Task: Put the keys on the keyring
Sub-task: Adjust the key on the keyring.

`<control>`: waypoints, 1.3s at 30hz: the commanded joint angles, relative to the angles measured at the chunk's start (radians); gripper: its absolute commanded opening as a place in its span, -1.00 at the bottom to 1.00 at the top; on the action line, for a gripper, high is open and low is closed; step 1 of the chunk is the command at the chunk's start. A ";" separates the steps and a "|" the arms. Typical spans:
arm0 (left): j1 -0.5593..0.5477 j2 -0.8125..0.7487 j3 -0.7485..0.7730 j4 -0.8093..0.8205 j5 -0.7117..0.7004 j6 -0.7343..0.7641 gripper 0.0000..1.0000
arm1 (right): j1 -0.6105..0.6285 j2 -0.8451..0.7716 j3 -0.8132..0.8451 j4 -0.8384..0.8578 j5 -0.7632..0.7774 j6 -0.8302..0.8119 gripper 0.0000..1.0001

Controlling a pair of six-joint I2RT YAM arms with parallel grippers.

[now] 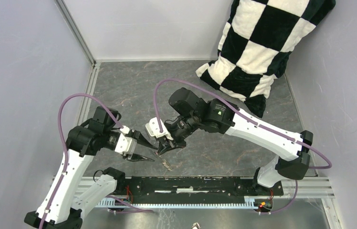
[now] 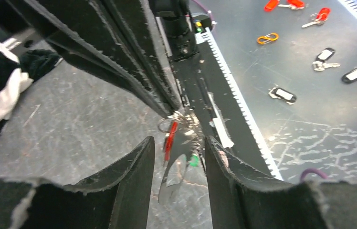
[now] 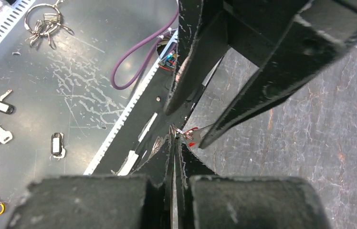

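**Both arms at the near middle of the dark table [image 1: 215,86].** My right gripper [image 3: 174,137] is fully closed, its tips pinching the bright metal of the keyring [image 2: 182,120]. The red-headed key [image 2: 169,139] hangs just under that cluster, and the green-headed key [image 2: 194,161] shows lower, to its side. I cannot tell whether either key is threaded on. My left gripper [image 2: 179,143] stands about half open, one finger either side of the hanging keys, gripping nothing I can see. A checkered cushion [image 1: 257,47] lies far right. Spare tagged keys [image 2: 282,94] lie on the metal sheet nearer than the rail.
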 commanded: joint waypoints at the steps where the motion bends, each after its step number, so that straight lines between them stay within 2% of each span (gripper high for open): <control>1: -0.022 0.013 0.042 -0.143 0.061 0.155 -0.05 | 0.000 0.007 0.048 0.038 -0.050 -0.009 -1.00; 4: -0.021 0.001 0.050 -0.075 0.075 0.118 -0.15 | 0.000 0.011 0.039 0.049 -0.057 0.002 -1.00; 11: -0.020 -0.068 0.019 0.150 0.044 -0.075 -0.34 | -0.001 0.012 0.030 0.048 -0.070 0.004 -1.00; 18: -0.021 -0.085 -0.007 0.142 0.012 -0.054 -0.67 | -0.001 0.008 0.026 0.051 -0.073 0.005 -1.00; 23: -0.021 -0.090 0.001 0.114 0.008 -0.012 -0.82 | -0.001 0.006 0.026 0.058 -0.055 0.011 -1.00; 33: -0.020 -0.123 0.017 0.098 -0.005 -0.002 -0.93 | -0.059 -0.081 -0.082 0.225 0.003 0.110 -1.00; 39: -0.020 -0.143 0.013 0.098 -0.028 0.030 -0.96 | -0.072 -0.101 -0.119 0.266 0.006 0.138 -1.00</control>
